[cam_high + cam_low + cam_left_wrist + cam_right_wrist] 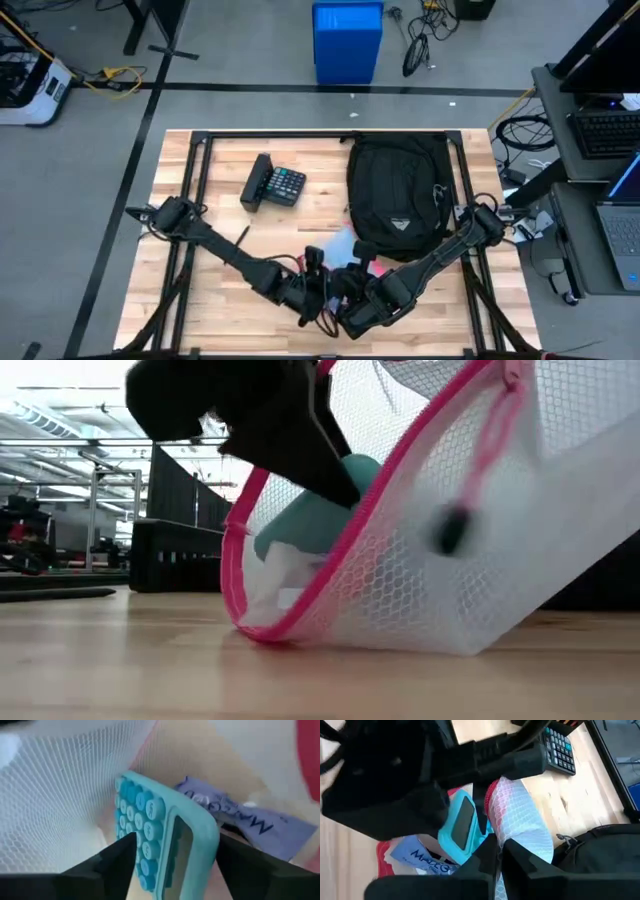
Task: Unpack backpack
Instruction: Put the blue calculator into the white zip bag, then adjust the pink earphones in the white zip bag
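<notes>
The backpack [400,190] lies on the table's far right part, untouched. Near the front middle, a white mesh bag [480,560] with pink zipper trim rests its lower edge on the table and has its mouth raised. In its mouth sits a teal calculator [160,830], on which my left gripper [175,855] is shut. My right gripper [497,850] is shut on the bag's mesh. The two grippers meet there, left gripper [318,285] beside right gripper [350,300]. My left gripper pinches the teal calculator between its two fingers, one on the keyed side [137,845], the other on the rim beside the screen [212,842]. It reaches into the bag's mouth slanting down. The calculator stands tilted inside the mesh. My right gripper pinches the mesh bag's wall by the pink-trimmed opening [499,832] between its two fingers; one layer or several, I cannot tell. That side of the bag is held up, while its lower edge [300,630] stays on the table.
A black calculator [275,185] lies at the far left of the table. A blue printed packet [420,855] and something red [382,862] lie by the bag's mouth. Bare wood shows at the near left.
</notes>
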Available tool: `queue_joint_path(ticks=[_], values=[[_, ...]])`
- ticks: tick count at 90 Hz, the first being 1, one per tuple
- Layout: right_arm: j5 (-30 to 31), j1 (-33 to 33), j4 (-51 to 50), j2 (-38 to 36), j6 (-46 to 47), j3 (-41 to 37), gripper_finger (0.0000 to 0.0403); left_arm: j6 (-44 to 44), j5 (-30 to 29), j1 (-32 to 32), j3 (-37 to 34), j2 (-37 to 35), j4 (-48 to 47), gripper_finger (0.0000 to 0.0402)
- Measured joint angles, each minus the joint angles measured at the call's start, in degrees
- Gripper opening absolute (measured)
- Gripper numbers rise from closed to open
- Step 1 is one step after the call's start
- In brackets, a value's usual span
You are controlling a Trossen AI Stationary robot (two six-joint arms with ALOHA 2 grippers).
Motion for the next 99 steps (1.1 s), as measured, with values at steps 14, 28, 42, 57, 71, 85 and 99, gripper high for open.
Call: queue_joint_path(ticks=[14, 28, 42, 57, 71, 85, 99], values=[[0.0, 0.0, 0.0, 0.0, -0.2, 0.0, 0.0000, 0.7, 0.2, -2.1, 1.2, -0.2, -2.9, 0.0277], [0.0, 0.0, 0.0, 0.0, -0.2, 0.0, 0.0000, 1.4, 0.2, -4.0, 3.9, -0.2, -9.6, 0.0279], [0.0, -0.1, 0.0, 0.0, -0.2, 0.0, 0.0000, -1.6, -1.7, -5.9, 9.4, -0.2, -19.3, 0.0279], [0.0, -0.1, 0.0, 0.0, -0.2, 0.0, 0.0000, -11.0, 1.9, -8.4, 14.5, -0.3, -28.4, 0.0279], [0.0, -0.1, -0.1, 0.0, -0.3, 0.0, 0.0000, -17.5, 11.1, -10.5, 13.3, 0.2, -25.4, 0.0278], [0.0, -0.1, -0.2, 0.0, -0.7, 0.0, 0.0000, -17.9, 13.5, -11.9, 7.7, 1.4, -17.1, 0.0258], [0.0, -0.1, 0.0, 0.0, -0.6, 0.0, 0.0000, -18.0, 12.4, -11.5, 3.1, 2.0, -13.0, 0.0206]])
